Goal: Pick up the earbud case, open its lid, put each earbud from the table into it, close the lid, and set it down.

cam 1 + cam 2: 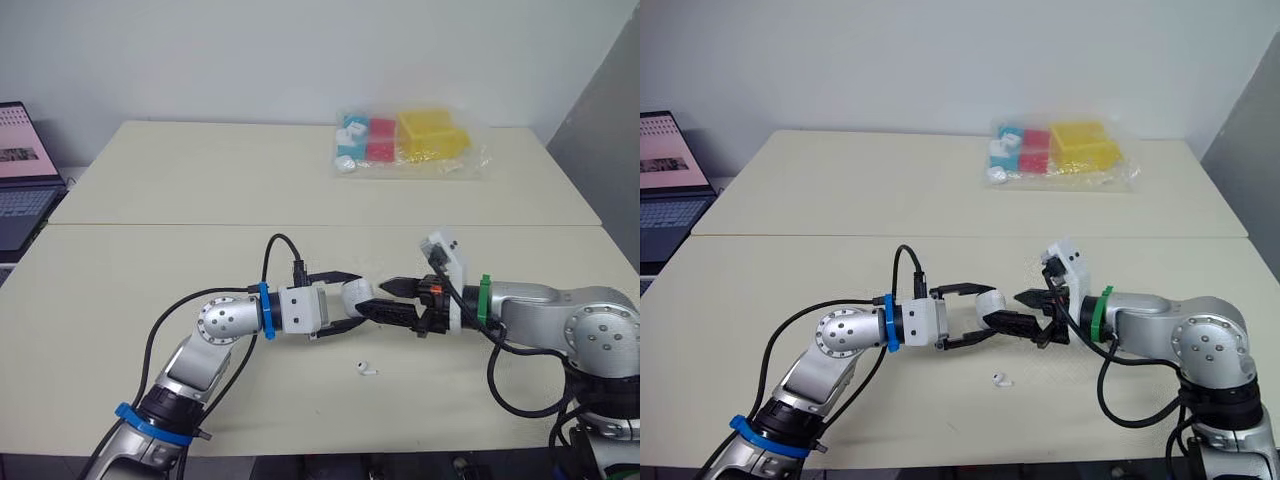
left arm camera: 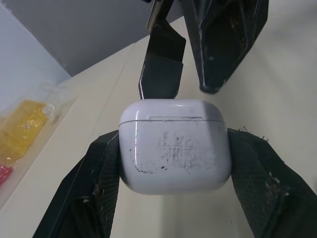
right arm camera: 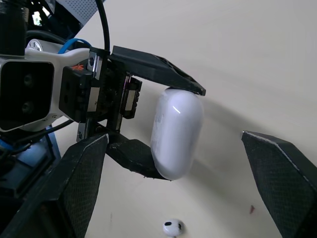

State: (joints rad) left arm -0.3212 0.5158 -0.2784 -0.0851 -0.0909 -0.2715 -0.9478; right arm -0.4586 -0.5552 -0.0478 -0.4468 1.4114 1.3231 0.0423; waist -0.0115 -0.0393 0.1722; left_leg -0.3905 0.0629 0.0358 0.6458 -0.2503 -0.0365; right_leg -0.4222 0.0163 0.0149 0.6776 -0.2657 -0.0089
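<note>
Starting at the far left edge of the frame, we've got an open dark laptop (image 1: 20,170) with a pink-lit screen, sitting off the side of the pale beige tabletop (image 1: 200,180). Moving in, the left gripper (image 1: 354,300) reaches from the lower left toward the middle of the head view, and it's clamped on the white rounded plastic earbud case (image 2: 174,148). In the left wrist view we see one black finger pressed against each side of the scuffed shell. The case is up off the table, dead centre of the head view. Its lid seam reads as a thin closed line, so the lid is down. Just below it in the picture, one small white earbud (image 1: 367,370) lies alone on the bare tabletop, apart from both arms. Now to the right: the right gripper (image 1: 380,298) comes in from the right side and meets the case nose to nose. Its two black fingers (image 3: 277,178) are spread wide, well to either side of the case in its own wrist view. From the left wrist view, its fingertips sit just beside the lid end, and we cannot tell if they touch. Over at the upper right, a clear plastic bag (image 1: 410,145) of yellow, red and blue blocks rests on the far tabletop.
</note>
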